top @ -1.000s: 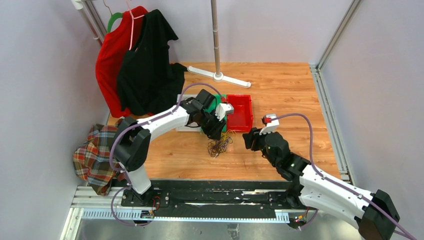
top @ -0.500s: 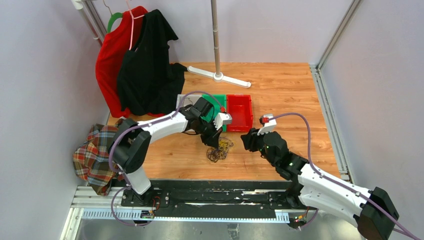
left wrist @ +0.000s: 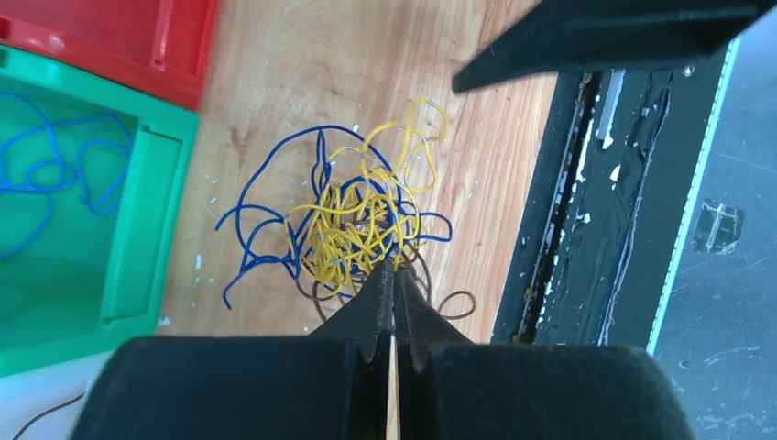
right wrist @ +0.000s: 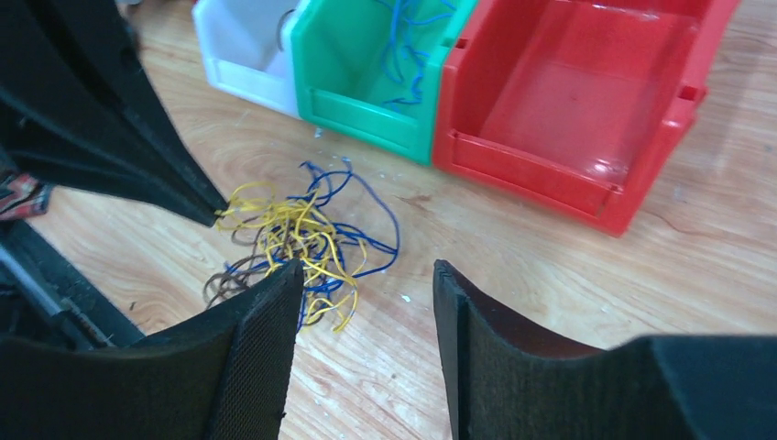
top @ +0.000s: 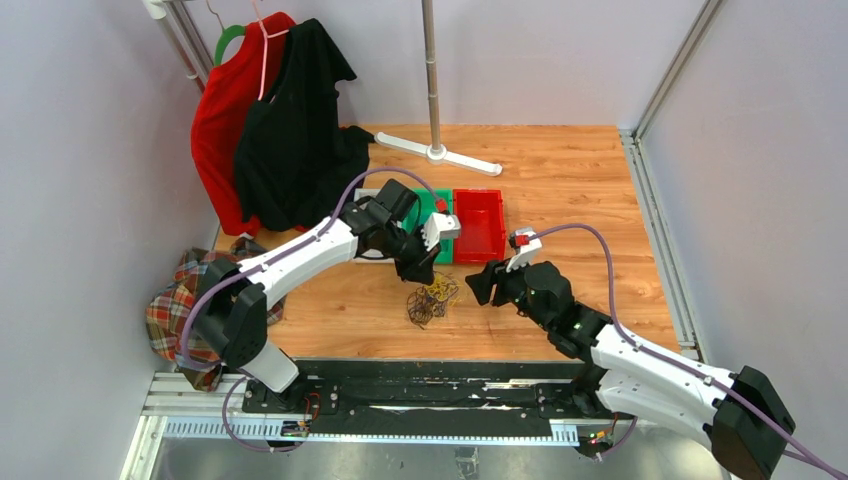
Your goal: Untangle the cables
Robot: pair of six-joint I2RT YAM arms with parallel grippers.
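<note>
Your left tool (left wrist: 392, 268) is pinched shut, tips at the near edge of the cables (left wrist: 353, 225), which lie in one knotted heap on the counter (left wrist: 275, 73) just ahead of it. Whether a strand is caught between the tips, I cannot tell. Your right tool (right wrist: 366, 275) stands wide open and empty, the heap just ahead of its left finger. If you lift the left one now, the whole knot may rise together, or a thin strand may slip free. Closing the right one on several colours at once would tighten the knot.
</note>
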